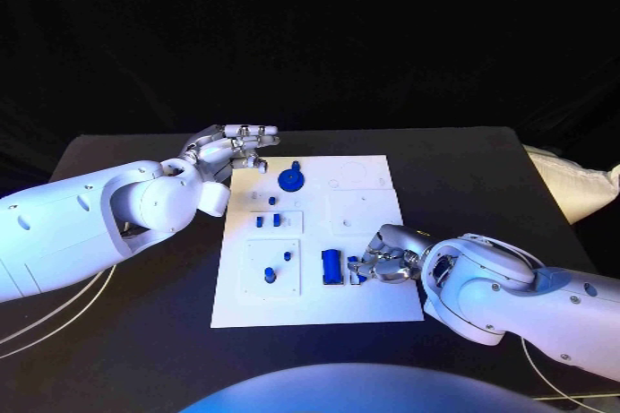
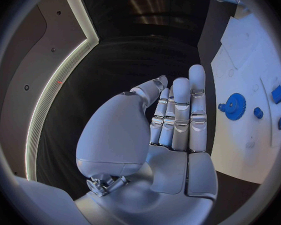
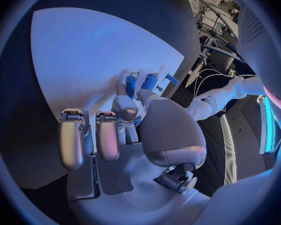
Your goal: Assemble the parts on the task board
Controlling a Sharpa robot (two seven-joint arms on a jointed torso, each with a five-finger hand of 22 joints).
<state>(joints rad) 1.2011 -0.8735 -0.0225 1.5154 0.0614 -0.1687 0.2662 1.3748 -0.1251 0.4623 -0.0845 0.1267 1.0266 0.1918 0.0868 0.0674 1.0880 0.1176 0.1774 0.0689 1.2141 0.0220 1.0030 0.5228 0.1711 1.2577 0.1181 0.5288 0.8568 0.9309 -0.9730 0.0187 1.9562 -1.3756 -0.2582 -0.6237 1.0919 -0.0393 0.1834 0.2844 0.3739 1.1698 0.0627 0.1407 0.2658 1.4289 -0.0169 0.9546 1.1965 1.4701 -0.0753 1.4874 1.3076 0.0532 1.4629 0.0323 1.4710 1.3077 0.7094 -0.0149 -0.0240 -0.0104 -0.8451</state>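
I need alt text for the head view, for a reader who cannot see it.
A white task board lies on a black table, with small blue parts on it. The right hand hovers at the board's near right, beside a blue part; the left hand hovers at its far left corner.

no readable text, labels or numbers on anything shown

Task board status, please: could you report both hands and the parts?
Left hand open, at the task board far corner. Right hand above the blue block, grip unclear. Blue gear untouched. Nothing in the way.
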